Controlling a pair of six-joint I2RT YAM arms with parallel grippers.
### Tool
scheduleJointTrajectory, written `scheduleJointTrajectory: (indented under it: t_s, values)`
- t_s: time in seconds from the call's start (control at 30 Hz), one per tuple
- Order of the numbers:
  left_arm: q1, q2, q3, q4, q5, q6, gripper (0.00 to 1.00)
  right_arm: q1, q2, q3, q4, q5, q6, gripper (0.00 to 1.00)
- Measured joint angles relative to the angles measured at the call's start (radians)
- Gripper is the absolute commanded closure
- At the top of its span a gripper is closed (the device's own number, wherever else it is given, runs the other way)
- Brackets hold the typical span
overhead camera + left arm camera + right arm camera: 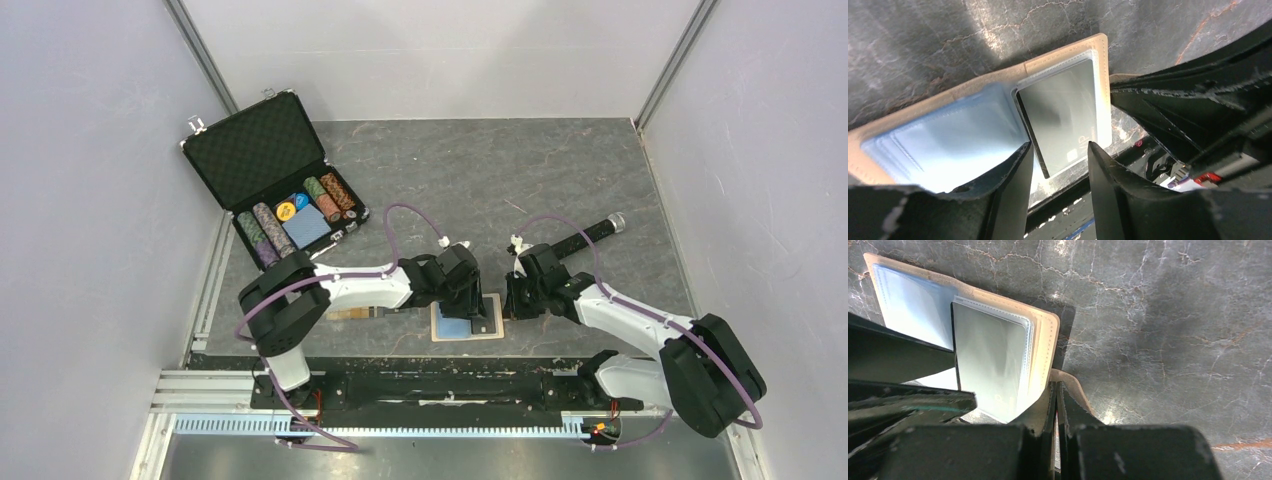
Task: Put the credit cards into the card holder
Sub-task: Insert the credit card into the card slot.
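Grey veined bench [560,180], pale walls [80,150]. My right tool [512,300] clenched at card holder [492,330]; left tool [478,300] straddles dark card [1063,115], grip unclear.

Left end effector [1058,148] and right end effector [1056,388] crowd card holder [1044,340]; far table [500,170] passable.

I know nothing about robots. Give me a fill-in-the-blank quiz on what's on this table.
1. The card holder lies ___ on the table.
2. The poker chip case sits at the table's far ___ corner.
3. The right tool has its fingers ___.
4. The ___ tool, fingers apart, hovers over the grey card.
Missing words: open; left; shut; left.
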Motion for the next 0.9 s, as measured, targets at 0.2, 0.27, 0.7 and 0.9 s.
scheduleJointTrajectory:
  t_s: [0.2,0.27,0.7,0.9]
  values:
    - [-0.001,-0.099,-0.023,-0.022,-0.029,0.001,0.45,0.0,-0.007,0.0,-0.003,0.007,0.0,0.98]
    - [0.003,-0.141,-0.033,-0.022,-0.033,0.002,0.45,0.0,-0.014,0.0,-0.011,0.012,0.0,0.96]
    - [0.279,-0.518,-0.269,0.088,0.129,0.002,0.45,0.0,-0.083,0.009,-0.048,0.035,-0.003,0.82]
    - [0.493,-0.7,-0.347,0.045,0.228,0.01,0.44,0.0,-0.085,0.025,-0.052,0.034,-0.007,0.78]
